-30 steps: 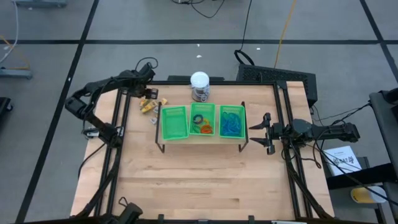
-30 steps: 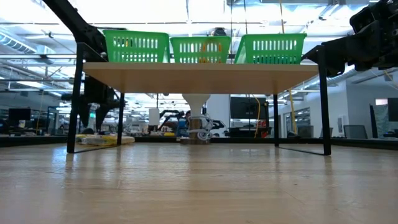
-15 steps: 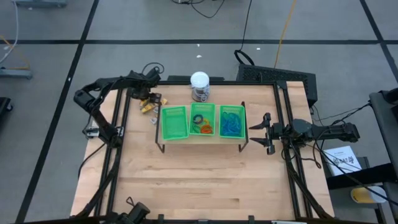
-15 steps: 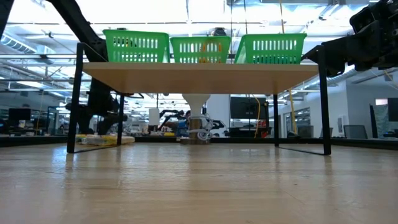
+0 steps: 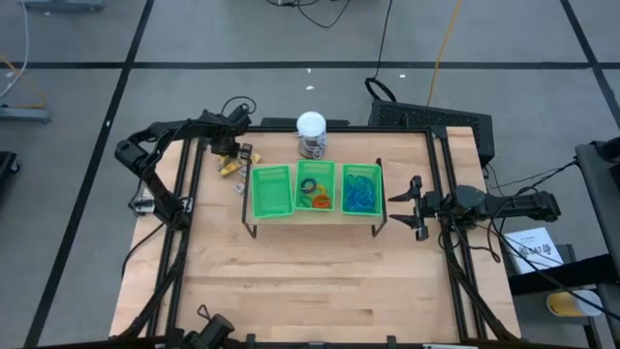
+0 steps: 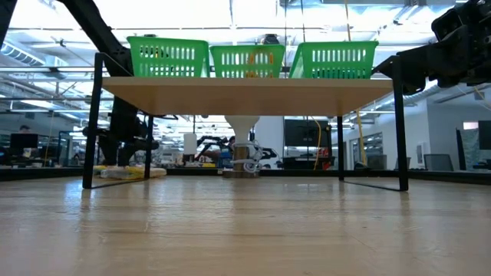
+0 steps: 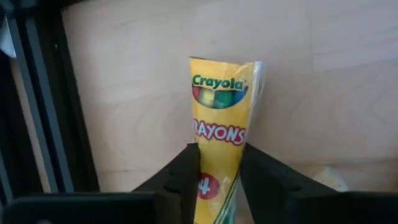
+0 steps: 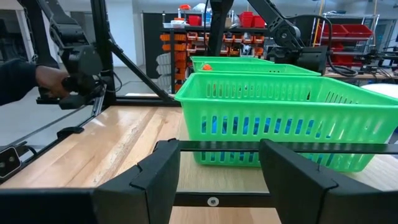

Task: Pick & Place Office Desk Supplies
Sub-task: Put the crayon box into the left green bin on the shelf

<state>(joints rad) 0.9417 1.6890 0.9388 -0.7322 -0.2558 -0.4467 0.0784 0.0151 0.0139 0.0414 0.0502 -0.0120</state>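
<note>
A yellow Crayola crayon pack [image 7: 221, 124] lies flat on the wooden table at its far left, and my left gripper [image 7: 219, 177] stands over it, pointing steeply down and shut on it. In the high view that gripper [image 5: 233, 147] is just left of the green baskets. More small yellow packs [image 5: 231, 168] lie on the table beside it. Orange and green rings [image 5: 316, 197] fill the middle basket and blue loops [image 5: 361, 192] the right one. My right gripper [image 5: 403, 204] waits open and level, to the right of the baskets. My left gripper pinches the crayon pack's near end [image 7: 219, 183] between its two fingers, one on each long side. The fingers come from above, slanting steeply down, and lie across the pack. The pack lies flat on the table.
Three green baskets [image 5: 271, 173] stand in a row on a black-legged raised shelf [image 6: 245, 86] at the table's middle. A white-topped round jar [image 5: 311, 126] stands behind them at the far edge. Black frame rails [image 5: 184, 208] run along both sides of the table.
My left gripper has sunk toward the table, onto the yellow packs at the far left, and is still moving. My right arm has not moved.
</note>
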